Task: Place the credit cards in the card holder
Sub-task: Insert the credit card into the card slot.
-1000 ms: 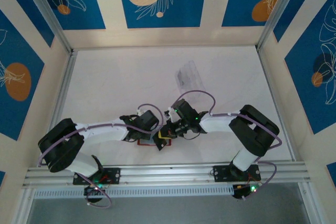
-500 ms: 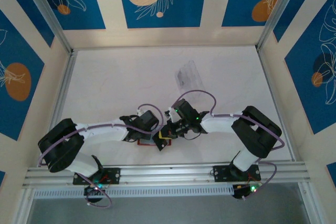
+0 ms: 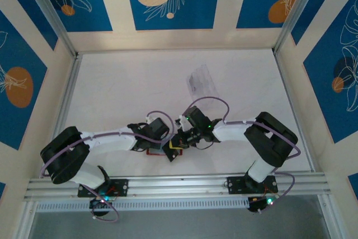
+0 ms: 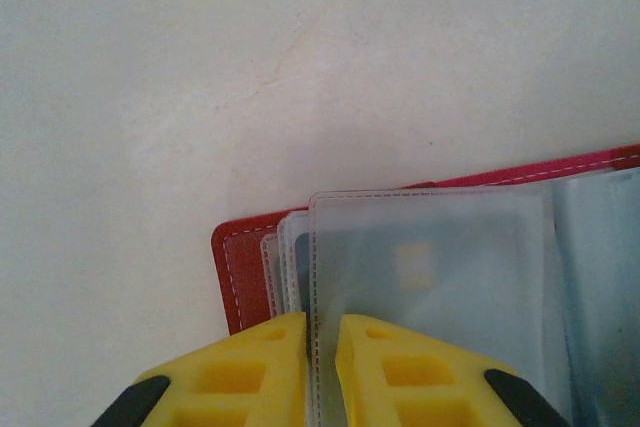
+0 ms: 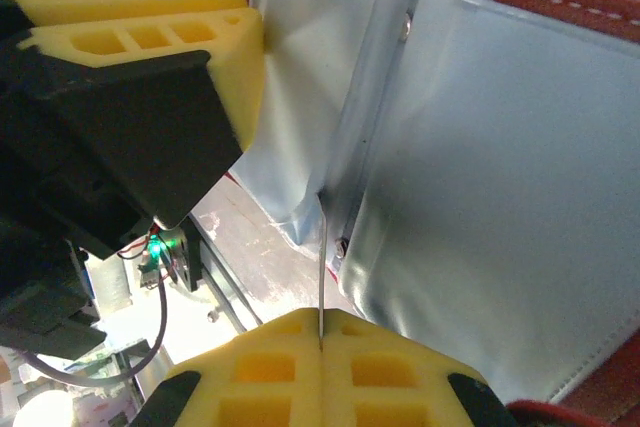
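Note:
The red card holder (image 4: pixel 240 277) lies open near the table's front edge, between the two arms (image 3: pixel 153 151). My left gripper (image 4: pixel 322 332) is shut on the edge of one of its translucent sleeves (image 4: pixel 430 277), and a card with a pale chip shows through that sleeve. My right gripper (image 5: pixel 320 332) is shut on a thin credit card (image 5: pixel 320 267) seen edge-on, so its colour cannot be told. The card's far end sits at the mouth of the pale sleeves (image 5: pixel 500 147). In the top view the left gripper (image 3: pixel 163 148) and right gripper (image 3: pixel 176 148) almost touch.
A clear plastic tray (image 3: pixel 201 80) lies on the white table (image 3: pixel 123 88) further back, right of centre. The left gripper's yellow fingers (image 5: pixel 130 17) crowd the upper left of the right wrist view. A metal rail (image 3: pixel 179 183) runs along the front edge.

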`<state>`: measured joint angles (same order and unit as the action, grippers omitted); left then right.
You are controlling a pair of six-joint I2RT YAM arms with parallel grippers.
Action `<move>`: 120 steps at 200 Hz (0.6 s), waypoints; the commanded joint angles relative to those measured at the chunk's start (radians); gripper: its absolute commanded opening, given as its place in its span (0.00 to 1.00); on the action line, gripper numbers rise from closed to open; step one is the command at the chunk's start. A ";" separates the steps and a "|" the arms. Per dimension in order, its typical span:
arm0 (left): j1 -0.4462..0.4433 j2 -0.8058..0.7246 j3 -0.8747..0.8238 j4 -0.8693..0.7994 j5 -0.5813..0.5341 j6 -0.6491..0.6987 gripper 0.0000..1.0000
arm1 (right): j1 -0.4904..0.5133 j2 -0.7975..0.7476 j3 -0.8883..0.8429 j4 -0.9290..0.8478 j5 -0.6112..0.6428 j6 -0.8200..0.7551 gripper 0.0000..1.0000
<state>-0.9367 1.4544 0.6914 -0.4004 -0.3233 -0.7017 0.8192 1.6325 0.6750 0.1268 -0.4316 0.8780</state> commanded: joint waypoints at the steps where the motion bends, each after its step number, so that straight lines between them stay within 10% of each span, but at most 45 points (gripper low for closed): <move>1: -0.017 0.031 -0.049 -0.046 0.067 -0.021 0.16 | 0.011 0.022 0.027 0.015 -0.029 -0.010 0.00; 120: -0.017 0.026 -0.057 -0.049 0.070 -0.023 0.16 | -0.038 0.118 0.008 0.184 0.040 0.062 0.00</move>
<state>-0.9367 1.4517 0.6888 -0.3988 -0.3229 -0.7048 0.7994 1.7153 0.6891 0.2481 -0.4408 0.8982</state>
